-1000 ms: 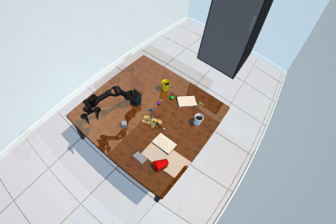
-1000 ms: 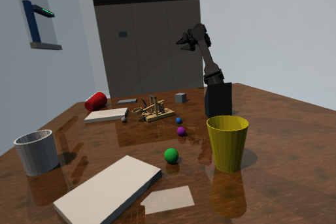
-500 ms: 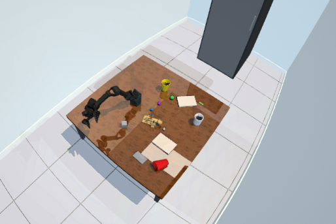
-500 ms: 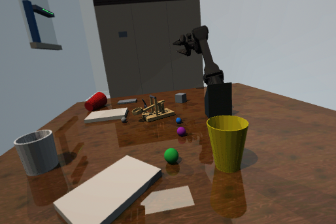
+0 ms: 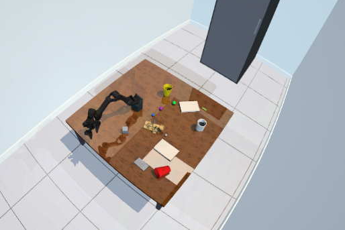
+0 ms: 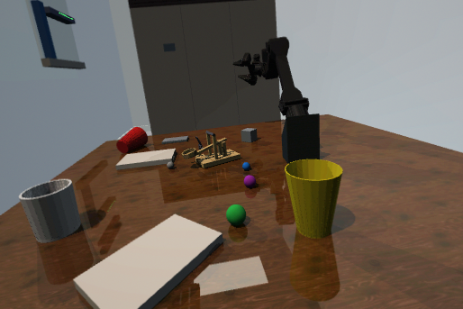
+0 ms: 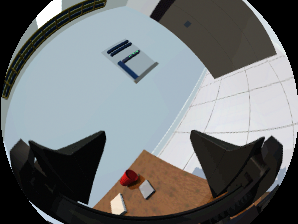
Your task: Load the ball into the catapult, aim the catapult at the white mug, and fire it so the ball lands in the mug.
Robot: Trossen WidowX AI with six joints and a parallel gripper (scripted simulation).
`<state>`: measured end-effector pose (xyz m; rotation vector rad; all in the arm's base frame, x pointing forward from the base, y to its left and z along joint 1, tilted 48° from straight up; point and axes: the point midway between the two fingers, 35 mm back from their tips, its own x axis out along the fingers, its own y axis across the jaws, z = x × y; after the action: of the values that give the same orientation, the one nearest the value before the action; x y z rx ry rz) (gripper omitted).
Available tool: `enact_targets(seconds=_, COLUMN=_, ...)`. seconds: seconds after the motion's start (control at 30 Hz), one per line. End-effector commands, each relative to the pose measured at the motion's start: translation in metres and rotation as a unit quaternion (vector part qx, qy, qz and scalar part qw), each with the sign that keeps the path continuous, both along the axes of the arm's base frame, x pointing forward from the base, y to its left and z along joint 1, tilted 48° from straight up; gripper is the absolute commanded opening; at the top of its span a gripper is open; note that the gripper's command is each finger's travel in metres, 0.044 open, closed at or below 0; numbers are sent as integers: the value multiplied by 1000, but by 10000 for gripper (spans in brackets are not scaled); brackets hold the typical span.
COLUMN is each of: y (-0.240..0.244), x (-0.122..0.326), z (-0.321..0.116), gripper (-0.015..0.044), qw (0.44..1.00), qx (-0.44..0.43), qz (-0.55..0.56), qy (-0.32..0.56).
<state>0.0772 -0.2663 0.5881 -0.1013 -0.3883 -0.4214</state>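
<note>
"Where's the gripper (image 5: 93,133) (image 6: 237,69) (image 7: 148,135)?"

"Up above the counter (image 5: 201,152) (image 6: 387,213) (image 7: 170,185), on the cube (image 5: 125,130) (image 6: 249,135) side of the catapult (image 5: 154,127) (image 6: 218,157). It's released, fingers spread wide, nothing between them."

"And the ball?"

"There are four, and I can't tell which one is meant. The grey ball (image 5: 166,135) (image 6: 170,165) sits near the cup end of the catapult. The blue ball (image 5: 153,115) (image 6: 246,166) is near its other side, then the purple ball (image 5: 160,108) (image 6: 249,181), then the green ball (image 5: 174,102) (image 6: 236,215), the biggest. All four rest on the counter, outside the catapult."

"What about the mug (image 5: 201,125) (image 6: 51,211)?"

"Upright, well apart from the catapult, with a pale slab (image 5: 189,106) (image 6: 150,260) near it."

"Any other cups?"

"Two. The yellow cup (image 5: 167,90) (image 6: 313,200) stands upright near the green ball. The red cup (image 5: 162,171) (image 6: 132,140) (image 7: 129,178) lies on its side, near a thin grey plate (image 5: 141,163) (image 6: 175,140) (image 7: 147,189)."

"Can the wrist view see the catapult?"

"It looks past the open fingers to the red cup, the grey plate and the wall."
</note>
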Motion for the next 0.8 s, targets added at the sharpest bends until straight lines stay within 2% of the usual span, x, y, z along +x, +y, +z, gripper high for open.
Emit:
enact_targets(seconds=0.0, y=-11, x=8, z=-3, gripper=440, qw=999, qx=22, qz=11, qy=-24)
enact_targets(seconds=0.77, y=-66, x=74, z=-47, gripper=440, qw=979, qx=174, qz=42, qy=-102)
